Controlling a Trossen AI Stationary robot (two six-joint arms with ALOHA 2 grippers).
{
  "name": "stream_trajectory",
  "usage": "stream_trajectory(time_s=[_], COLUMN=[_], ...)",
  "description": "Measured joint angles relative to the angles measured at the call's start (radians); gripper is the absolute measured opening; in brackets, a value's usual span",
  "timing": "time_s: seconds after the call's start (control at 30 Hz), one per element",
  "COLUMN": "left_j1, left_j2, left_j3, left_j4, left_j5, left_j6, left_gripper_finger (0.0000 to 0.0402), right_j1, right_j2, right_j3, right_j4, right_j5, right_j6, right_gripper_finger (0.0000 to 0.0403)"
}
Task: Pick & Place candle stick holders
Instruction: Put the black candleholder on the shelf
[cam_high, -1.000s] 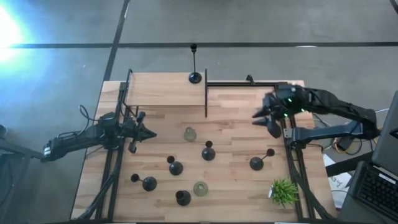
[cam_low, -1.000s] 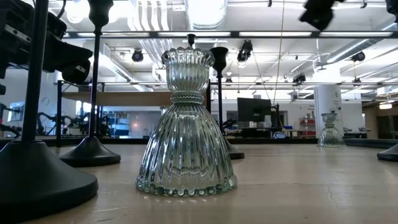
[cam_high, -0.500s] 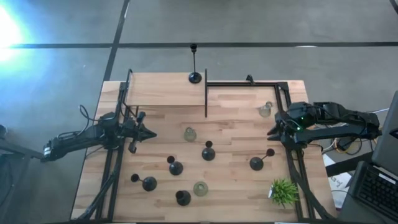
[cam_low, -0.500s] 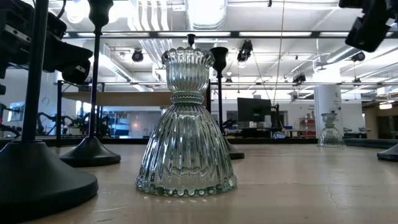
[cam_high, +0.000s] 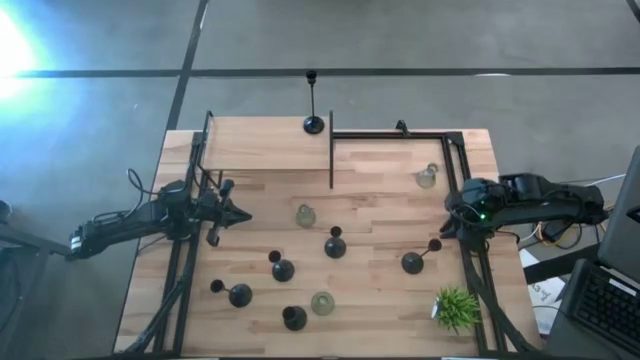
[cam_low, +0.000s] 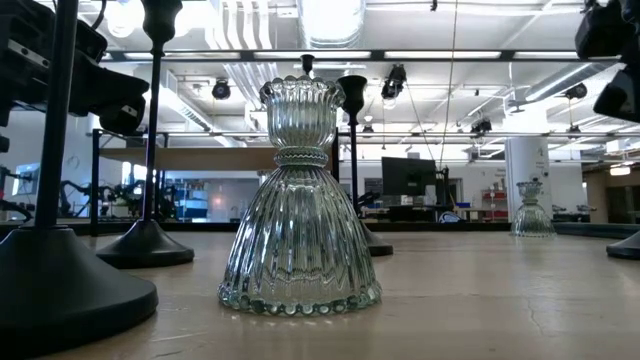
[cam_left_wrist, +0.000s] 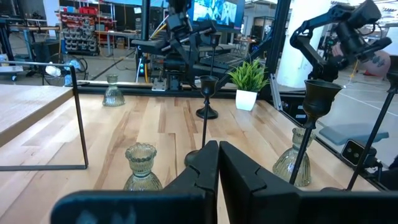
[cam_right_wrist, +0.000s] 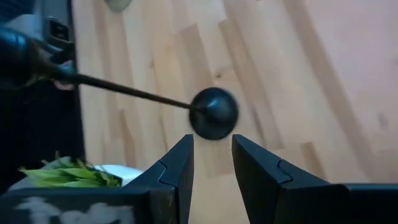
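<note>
Black candle stick holder (cam_right_wrist: 213, 112) looks top-heavy, so I reach for it with my narrowly open right gripper (cam_right_wrist: 211, 163).

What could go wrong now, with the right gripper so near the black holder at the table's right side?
The open right gripper hangs above a tall, thin-stemmed black candle stick holder; a slightly off approach could tip it. If it falls, it might hit the green plant nearby.

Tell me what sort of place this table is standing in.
Most likely a robotics lab or workshop. Beyond the wooden table the low view shows an open ceiling with ducts and strip lights and a computer monitor; the left wrist view shows shelving racks.
</note>
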Motion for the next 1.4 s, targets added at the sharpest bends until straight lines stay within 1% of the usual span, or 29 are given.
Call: stream_trajectory(time_s=[0.1, 0.23, 0.3, 0.53, 0.7, 0.8, 1.0, 1.27, 1.4], left_j1=[0.0, 0.0, 0.0, 0.0, 0.0, 0.0, 0.0, 0.0, 0.0], left_j2=[0.0, 0.0, 0.0, 0.0, 0.0, 0.0, 0.0, 0.0, 0.0], left_j3=[0.0, 0.0, 0.0, 0.0, 0.0, 0.0, 0.0, 0.0, 0.0], left_j4=[0.0, 0.0, 0.0, 0.0, 0.0, 0.0, 0.0, 0.0, 0.0], left_j5=[0.0, 0.0, 0.0, 0.0, 0.0, 0.0, 0.0, 0.0, 0.0], left_j6=[0.0, 0.0, 0.0, 0.0, 0.0, 0.0, 0.0, 0.0, 0.0], left_gripper_finger=[0.0018, 0.0018, 0.0016, 0.0018, 0.0017, 0.0018, 0.0016, 0.0017, 0.0017], right_j1=[0.0, 0.0, 0.0, 0.0, 0.0, 0.0, 0.0, 0.0, 0.0], right_j2=[-0.047, -0.103, -0.127, -0.186, -0.198, -0.198, -0.198, -0.197, -0.196], right_j3=[-0.045, -0.098, -0.115, -0.162, -0.188, -0.212, -0.235, -0.281, -0.29], right_j4=[0.07, 0.19, 0.222, 0.266, 0.348, 0.387, 0.412, 0.501, 0.513], right_j5=[-0.051, -0.145, -0.169, -0.18, -0.181, -0.2, -0.205, -0.254, -0.258], right_j6=[0.01, 0.028, 0.031, -0.001, -0.078, -0.121, -0.1, -0.082, -0.062], right_gripper_finger=[0.0097, 0.0093, 0.0091, 0.0093, 0.0093, 0.0093, 0.0093, 0.0093, 0.0093])
